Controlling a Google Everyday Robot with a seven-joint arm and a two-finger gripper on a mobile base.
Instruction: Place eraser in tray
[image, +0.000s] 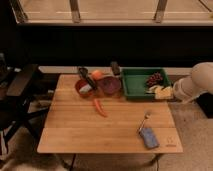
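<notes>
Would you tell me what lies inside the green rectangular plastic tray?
A dark red grape cluster lies at its right end. The gripper, at the right front corner of the green tray, covers whatever is beneath it.

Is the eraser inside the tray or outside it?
Outside. The eraser sits on the table, just beyond the tray's left wall, behind the purple bowl. The gripper is at the tray's right end.
</notes>
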